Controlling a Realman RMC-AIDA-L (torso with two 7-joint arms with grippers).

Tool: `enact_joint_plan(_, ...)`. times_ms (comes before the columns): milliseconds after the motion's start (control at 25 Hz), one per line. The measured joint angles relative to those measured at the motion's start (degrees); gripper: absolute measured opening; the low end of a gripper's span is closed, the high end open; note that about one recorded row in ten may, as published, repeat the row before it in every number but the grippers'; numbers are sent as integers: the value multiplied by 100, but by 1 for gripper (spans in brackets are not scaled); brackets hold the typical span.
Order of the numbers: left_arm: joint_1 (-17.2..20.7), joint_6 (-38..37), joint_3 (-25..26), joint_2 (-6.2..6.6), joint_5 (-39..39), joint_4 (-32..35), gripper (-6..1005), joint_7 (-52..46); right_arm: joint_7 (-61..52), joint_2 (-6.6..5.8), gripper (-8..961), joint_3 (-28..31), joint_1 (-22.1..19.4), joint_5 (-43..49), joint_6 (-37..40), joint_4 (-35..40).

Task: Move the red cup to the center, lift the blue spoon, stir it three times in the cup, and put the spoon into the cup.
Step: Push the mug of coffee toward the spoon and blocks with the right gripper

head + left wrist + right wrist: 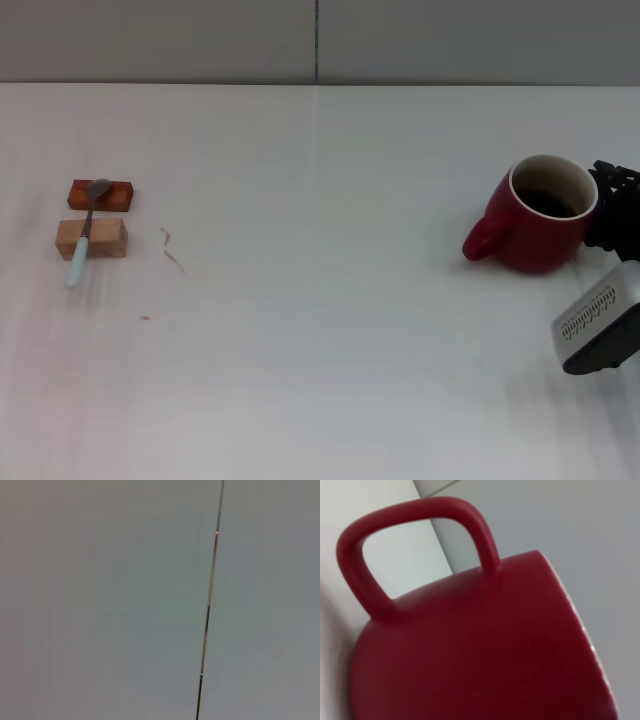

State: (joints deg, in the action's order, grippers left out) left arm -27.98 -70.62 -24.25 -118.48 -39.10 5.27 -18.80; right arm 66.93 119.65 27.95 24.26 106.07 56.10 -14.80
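White table (320, 380) is carrying everything; right gripper (608, 215) is sitting against the cup (535, 225), finger state unclear. Grip firmly, then slide it left toward centre.

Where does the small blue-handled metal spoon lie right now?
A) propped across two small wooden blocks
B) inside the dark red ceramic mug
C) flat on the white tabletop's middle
A: the small blue-handled metal spoon rests across the two small wooden blocks, far from the dark red ceramic mug.

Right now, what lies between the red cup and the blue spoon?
In the head view, only bare white tabletop separates the red cup and the blue spoon, apart from small specks near the spoon.
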Motion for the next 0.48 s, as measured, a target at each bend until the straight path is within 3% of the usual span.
enact_joint_plan(480,-34,-40,0,-8,-1,0,822,0,16,-4,81,-9,218,79,-303,-396)
